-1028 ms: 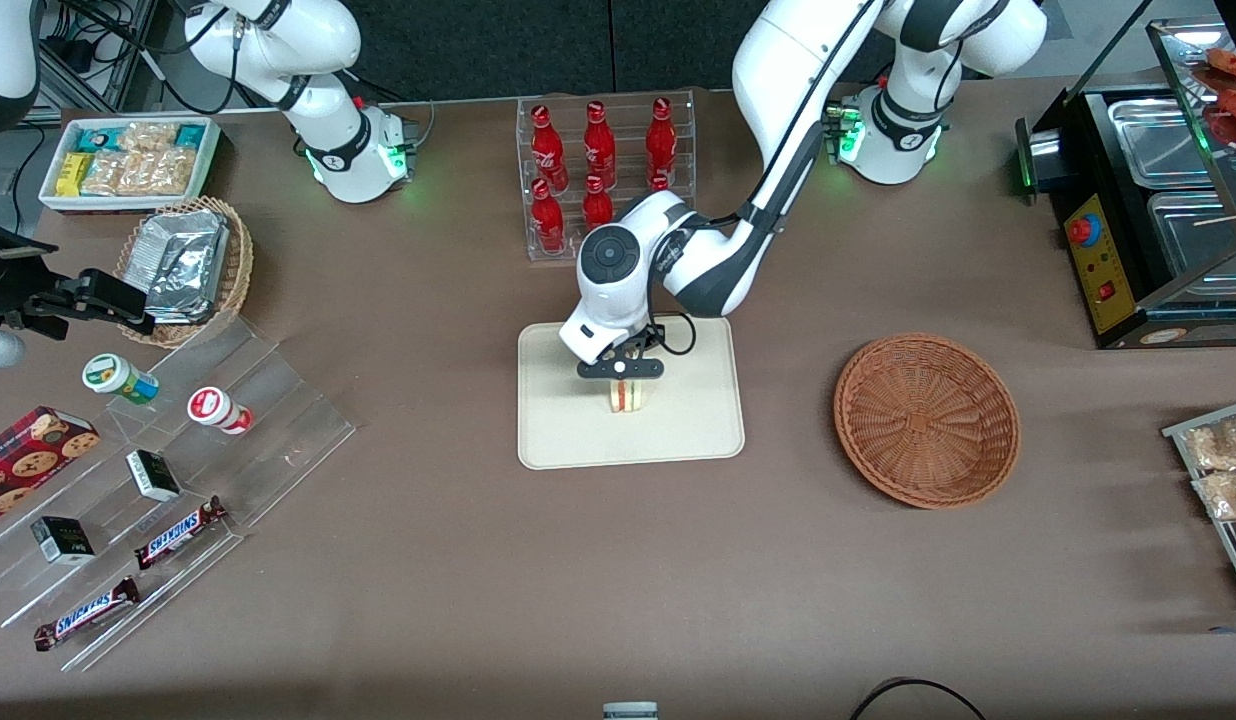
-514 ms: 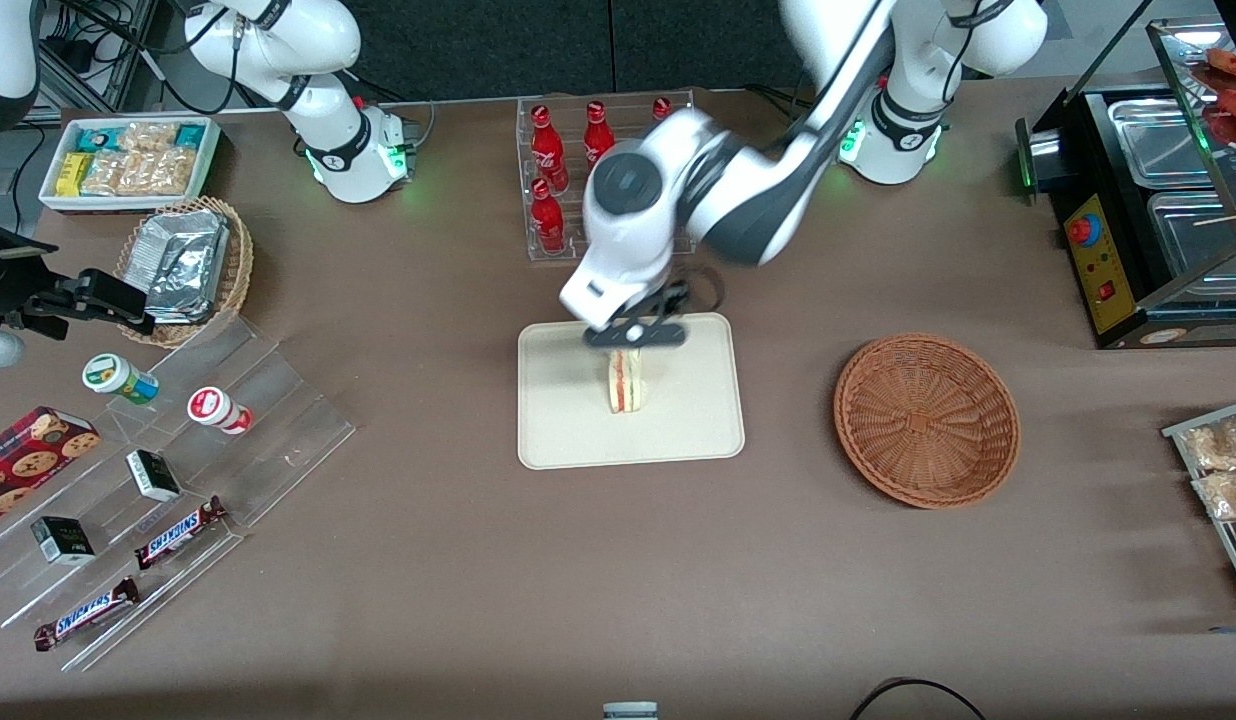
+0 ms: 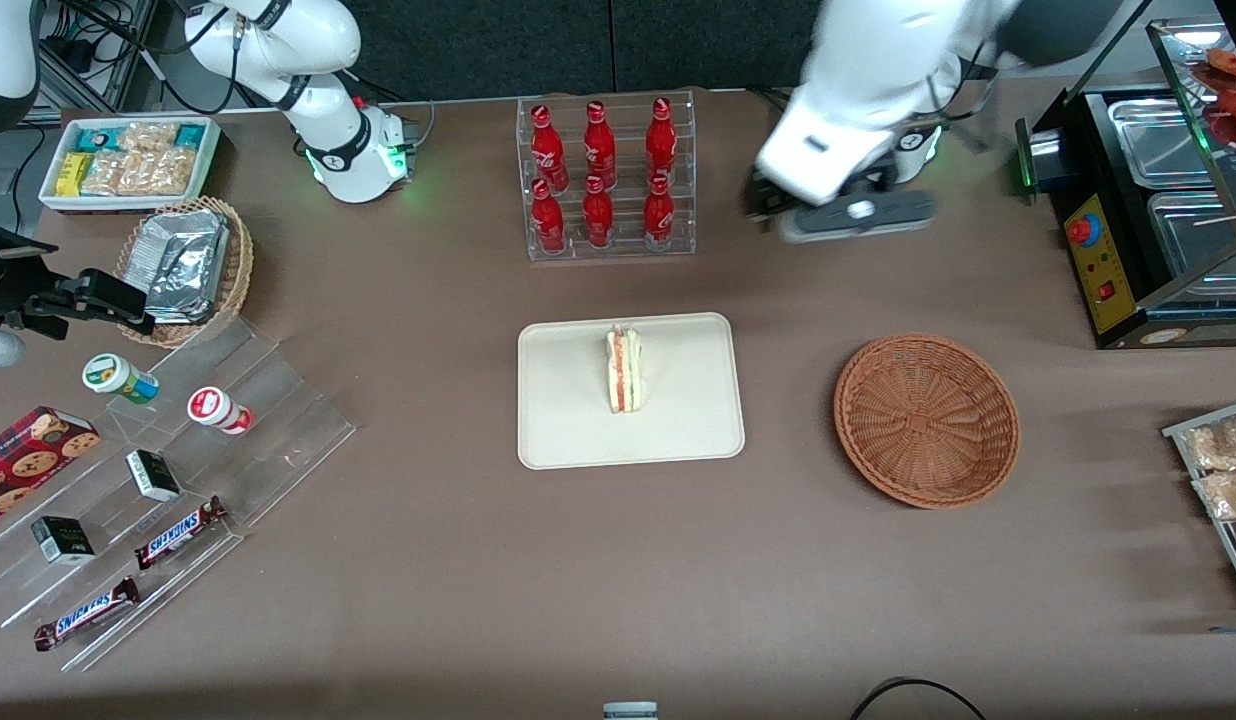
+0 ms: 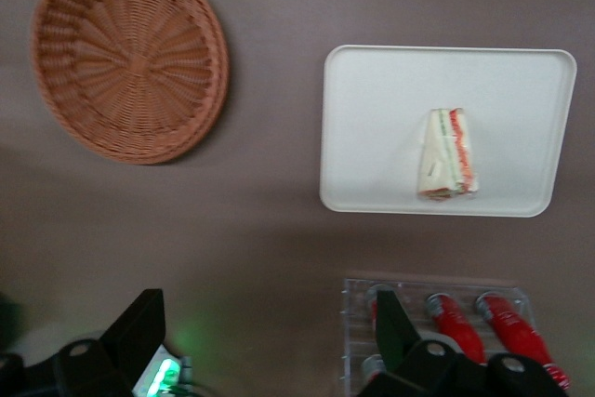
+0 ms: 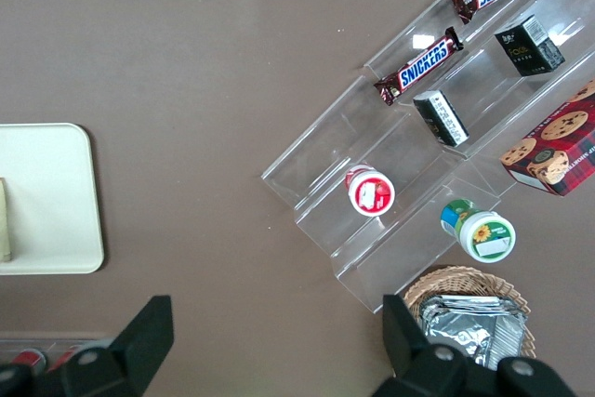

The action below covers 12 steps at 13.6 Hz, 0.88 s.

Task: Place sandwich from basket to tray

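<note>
On the tray: the sandwich (image 3: 624,369) stands on its edge near the middle of the cream tray (image 3: 568,430), filling layers facing up — pink, red and green stripes between pale bread; nothing is touching it.
Sandwich from the wrist camera: the same wedge (image 4: 447,166) lies on the tray (image 4: 372,118), closer to the tray edge that faces the bottle rack.
Basket: the reddish-brown wicker basket (image 3: 926,420) sits on the brown table (image 3: 478,580), well apart from the tray toward the working arm's end, and holds nothing.
Gripper: the left arm's gripper (image 3: 853,215) hangs raised over the table, farther from the front camera than the basket and tray, between the bottle rack and the black counter appliance; it is blurred in the front view.
Fingers: in the wrist view the two dark fingers (image 4: 139,332) are spread wide apart with nothing between them — released.
Bottle rack: a clear rack of red bottles (image 3: 606,175) stands farther from the front camera than the tray, just beside the gripper.
Parked arm's end: a lighter wicker basket with foil packets (image 3: 183,265) and a clear stepped stand with Snickers bars (image 3: 178,530).
</note>
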Each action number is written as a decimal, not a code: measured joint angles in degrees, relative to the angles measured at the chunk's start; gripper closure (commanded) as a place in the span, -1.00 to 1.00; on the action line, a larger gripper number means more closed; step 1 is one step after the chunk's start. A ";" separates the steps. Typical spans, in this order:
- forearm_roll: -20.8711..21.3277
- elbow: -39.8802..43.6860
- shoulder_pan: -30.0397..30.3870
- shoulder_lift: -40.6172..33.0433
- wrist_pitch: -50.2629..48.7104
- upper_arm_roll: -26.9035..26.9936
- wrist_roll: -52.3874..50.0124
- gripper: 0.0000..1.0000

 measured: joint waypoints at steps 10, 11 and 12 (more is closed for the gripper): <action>3.71 -1.53 22.45 -3.25 -4.35 0.48 31.81 -1.00; 3.85 -1.63 24.08 -3.21 -4.35 0.47 33.64 -1.00; 4.04 -1.84 25.51 -3.15 -4.35 0.46 34.92 -1.00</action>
